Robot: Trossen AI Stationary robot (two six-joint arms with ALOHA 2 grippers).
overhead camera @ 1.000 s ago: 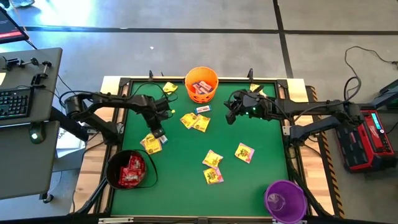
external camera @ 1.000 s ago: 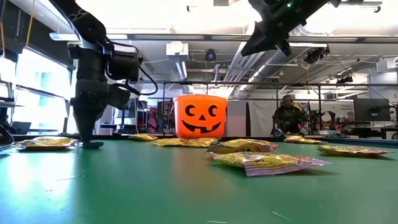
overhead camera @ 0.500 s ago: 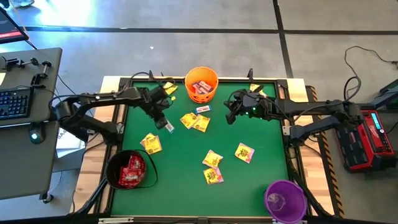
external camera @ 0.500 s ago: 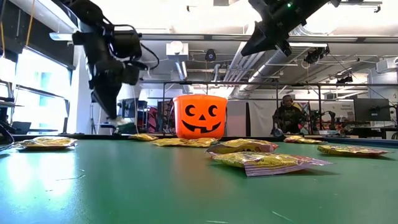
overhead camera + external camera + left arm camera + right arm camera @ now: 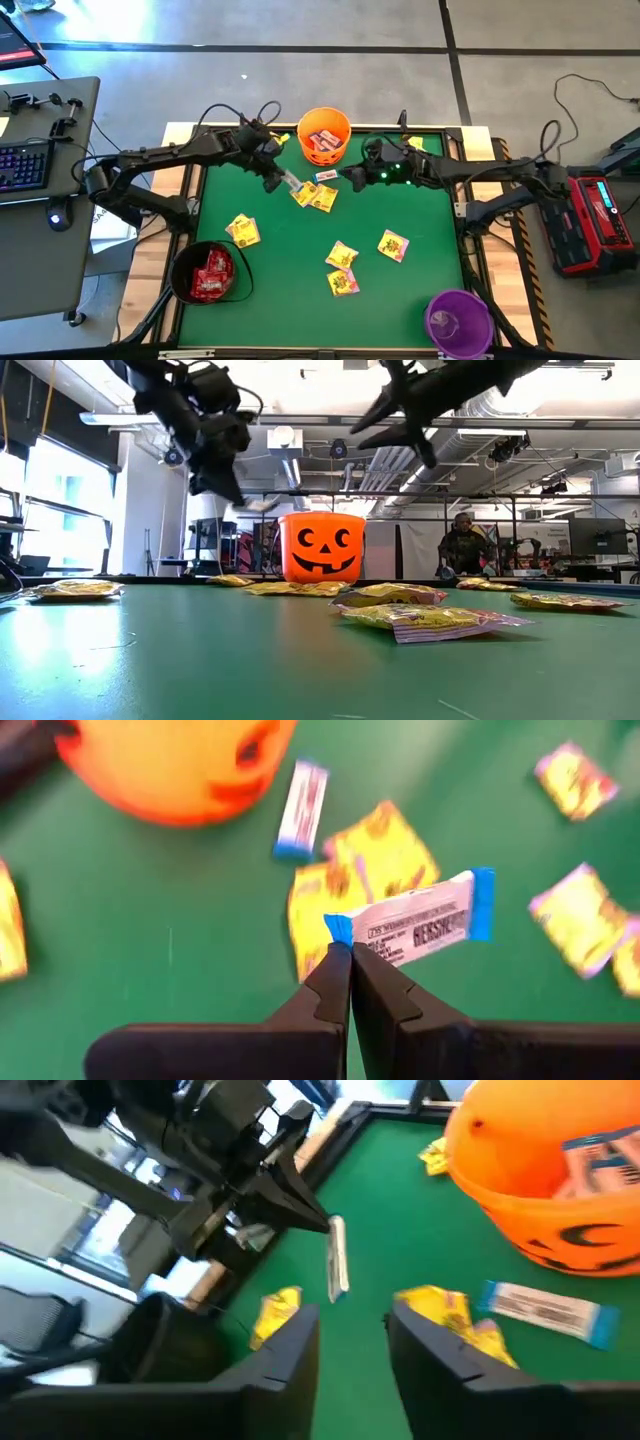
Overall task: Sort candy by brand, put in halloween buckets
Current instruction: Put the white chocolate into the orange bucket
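Green table (image 5: 300, 260) below, strewn with yellow candy (image 5: 341, 255). Left gripper (image 5: 350, 952) pinched shut on end of white-and-blue bar (image 5: 420, 922), held aloft beside orange bucket (image 5: 324, 136). Right gripper (image 5: 352, 1315) just opposite, fingers apart, holding nothing. Black bucket (image 5: 207, 272) with red packets; purple bucket (image 5: 458, 322) at near corner

Two dark, jointed arms trailing black cables, each ending in tapered black jaws.
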